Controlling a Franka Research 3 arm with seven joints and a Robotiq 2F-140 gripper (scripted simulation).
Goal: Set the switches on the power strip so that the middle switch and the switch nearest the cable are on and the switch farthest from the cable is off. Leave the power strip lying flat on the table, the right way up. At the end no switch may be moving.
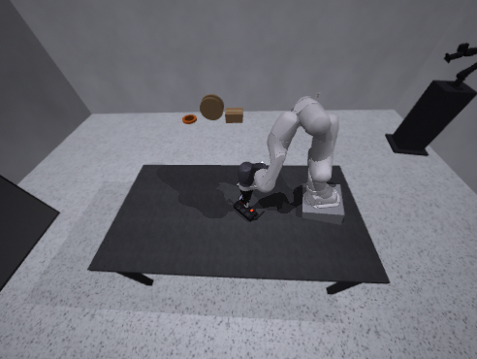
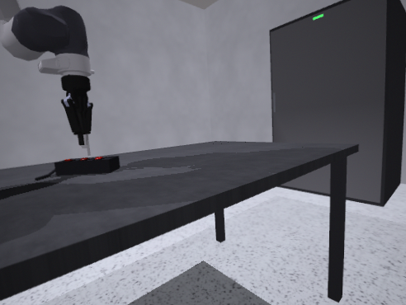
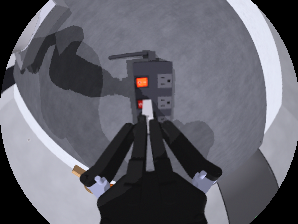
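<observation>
Near the middle of the table, a little toward 2 o'clock in the top view, the power strip lies flat, right way up; its cable leaves from the end at 9 o'clock in the exterior view. Above it the arm bends over from its base, which stands at the 3 o'clock side of the table; the wrist points straight down, and the gripper hangs just over the strip, its fingers pressed together with nothing between them. From the exterior view the pale fingertips end slightly above the red switches, over the middle one; I cannot tell if they touch it. From the wrist view one switch glows bright orange at 12 o'clock from the tips, a second one shows partly beside the tips, and the third is hidden behind the fingers.

Around the strip only the arm's dark shadow lies on the table surface; the table edges are well apart from the strip on every side. Beyond the table, on the floor at 12 o'clock, stand a round brown disc, a small box and an orange ring; a dark cabinet stands at 3 o'clock in the exterior view, and a black pedestal at 2 o'clock in the top view.
</observation>
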